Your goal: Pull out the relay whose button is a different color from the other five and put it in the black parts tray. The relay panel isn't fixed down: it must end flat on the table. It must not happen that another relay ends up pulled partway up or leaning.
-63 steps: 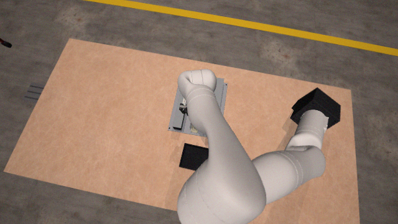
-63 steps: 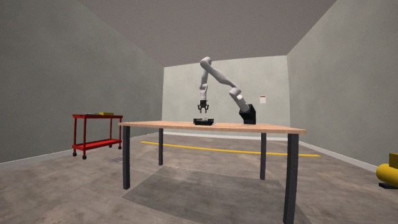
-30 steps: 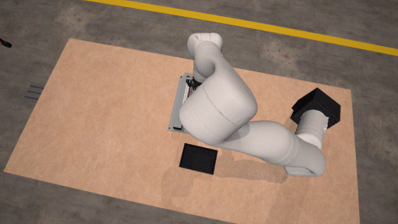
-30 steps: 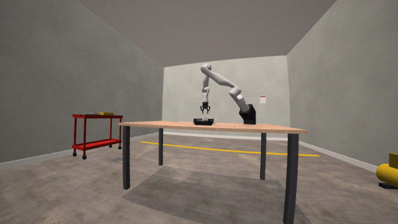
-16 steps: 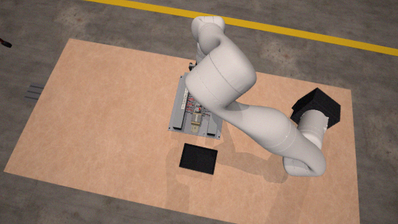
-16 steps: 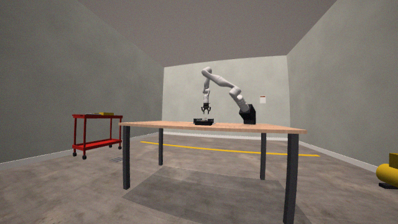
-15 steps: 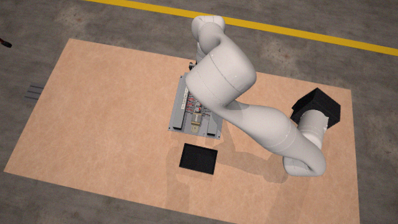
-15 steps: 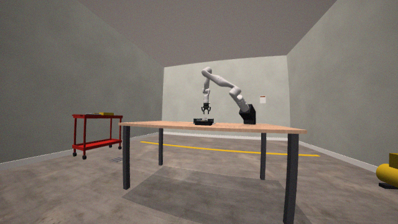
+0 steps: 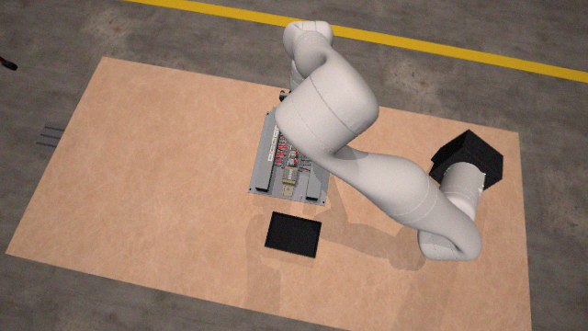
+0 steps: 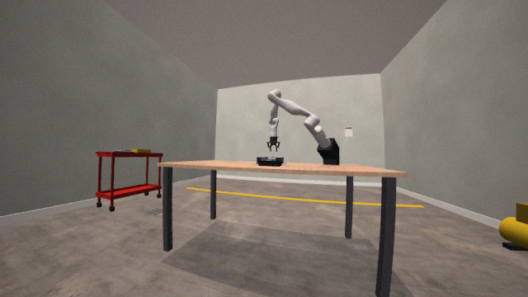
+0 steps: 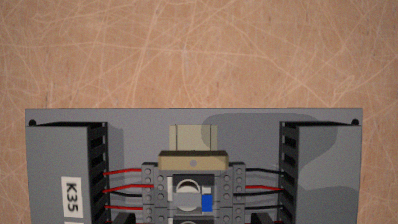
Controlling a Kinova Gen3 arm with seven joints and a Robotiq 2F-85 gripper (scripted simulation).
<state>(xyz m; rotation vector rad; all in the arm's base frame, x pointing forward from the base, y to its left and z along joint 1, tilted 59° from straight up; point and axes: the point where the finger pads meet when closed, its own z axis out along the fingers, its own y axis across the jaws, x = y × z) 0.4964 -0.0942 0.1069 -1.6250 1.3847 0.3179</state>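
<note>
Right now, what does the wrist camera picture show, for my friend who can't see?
A relay with a blue button sits at the bottom, beside label K35. It belongs to a grey relay panel lying on a wooden table.

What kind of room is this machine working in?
It looks like a workshop or factory bay. A yellow line runs across the bare concrete floor, a red cart stands by the wall, and the arm works over a wired relay panel on a plain wooden table.

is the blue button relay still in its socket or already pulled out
In its socket. The wrist view shows the blue-button relay seated in the row between the wired terminals on the relay panel; the black parts tray looks empty.
</note>
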